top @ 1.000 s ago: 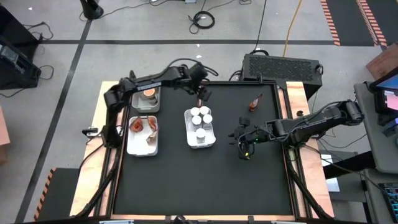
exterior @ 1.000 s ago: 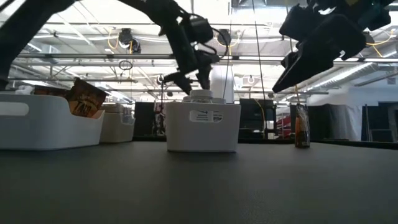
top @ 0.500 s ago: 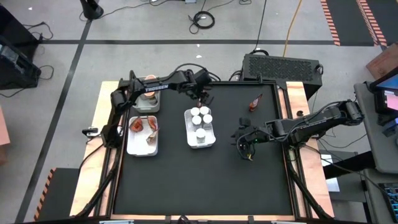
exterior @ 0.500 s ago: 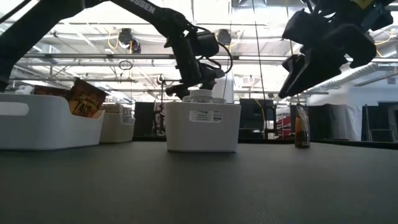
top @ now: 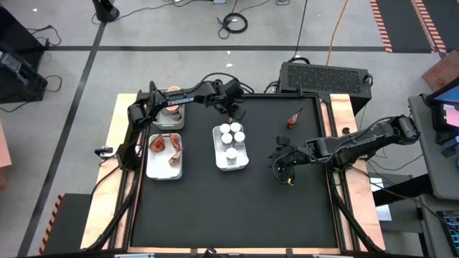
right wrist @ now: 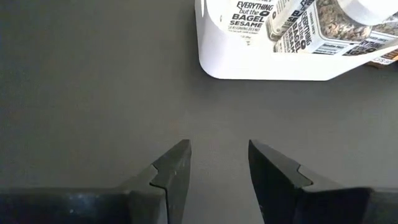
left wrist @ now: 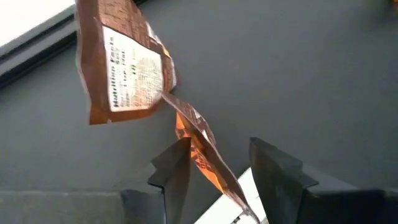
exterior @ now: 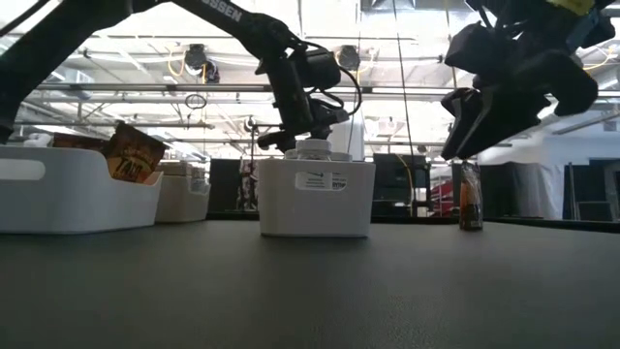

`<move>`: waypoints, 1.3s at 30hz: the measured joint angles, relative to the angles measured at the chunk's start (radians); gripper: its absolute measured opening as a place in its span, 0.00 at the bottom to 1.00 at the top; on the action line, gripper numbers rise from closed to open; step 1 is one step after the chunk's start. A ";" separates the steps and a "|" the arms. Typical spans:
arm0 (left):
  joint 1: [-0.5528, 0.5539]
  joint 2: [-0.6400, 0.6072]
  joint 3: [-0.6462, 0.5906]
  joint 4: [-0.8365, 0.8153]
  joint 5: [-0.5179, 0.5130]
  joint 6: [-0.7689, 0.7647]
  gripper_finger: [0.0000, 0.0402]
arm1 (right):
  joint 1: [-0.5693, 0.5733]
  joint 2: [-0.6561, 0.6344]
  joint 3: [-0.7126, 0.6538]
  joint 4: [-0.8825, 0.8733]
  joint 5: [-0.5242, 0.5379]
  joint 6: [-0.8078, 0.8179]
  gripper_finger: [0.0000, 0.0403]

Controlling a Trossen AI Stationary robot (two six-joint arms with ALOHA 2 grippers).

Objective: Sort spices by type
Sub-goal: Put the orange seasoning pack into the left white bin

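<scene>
Packet [left wrist: 127, 68] pickup: I'm closing the left gripper's [left wrist: 214, 171] jaws on it behind the jar tray [top: 231, 159], carrying it to the packet tray [top: 164, 167] next; right gripper [top: 284, 168] idling, jaws apart.

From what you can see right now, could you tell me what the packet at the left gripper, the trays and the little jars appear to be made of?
The packet looks like thin printed foil or plastic film: it creases and rests on the table between the open left gripper fingers. The white tray looks like moulded plastic, smooth and semi-matt with rounded corners. The jars seem clear plastic or glass, seeds showing through, with white caps, probably plastic.
</scene>
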 joint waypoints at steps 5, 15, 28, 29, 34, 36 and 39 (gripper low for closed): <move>0.000 0.000 0.000 -0.004 0.012 0.019 0.38 | 0.000 0.000 0.000 -0.001 0.001 -0.017 0.36; 0.010 -0.005 0.000 -0.030 0.002 0.090 0.02 | 0.000 0.000 0.000 -0.015 0.001 -0.021 0.36; 0.001 -0.072 0.292 -0.316 -0.075 0.430 0.00 | 0.000 0.000 0.001 -0.011 0.001 -0.019 0.36; -0.002 -0.089 0.307 -0.349 -0.049 0.480 0.00 | 0.000 0.000 0.001 -0.007 0.003 -0.017 0.36; -0.030 -0.207 0.334 -0.550 0.019 0.609 0.00 | 0.000 0.000 0.001 0.012 0.002 -0.011 0.36; -0.051 -0.264 0.334 -0.622 0.019 0.594 0.00 | 0.000 0.000 0.001 0.023 0.002 -0.006 0.36; -0.096 -0.358 0.334 -0.678 0.019 0.534 0.00 | 0.000 0.000 0.001 0.026 0.002 -0.001 0.36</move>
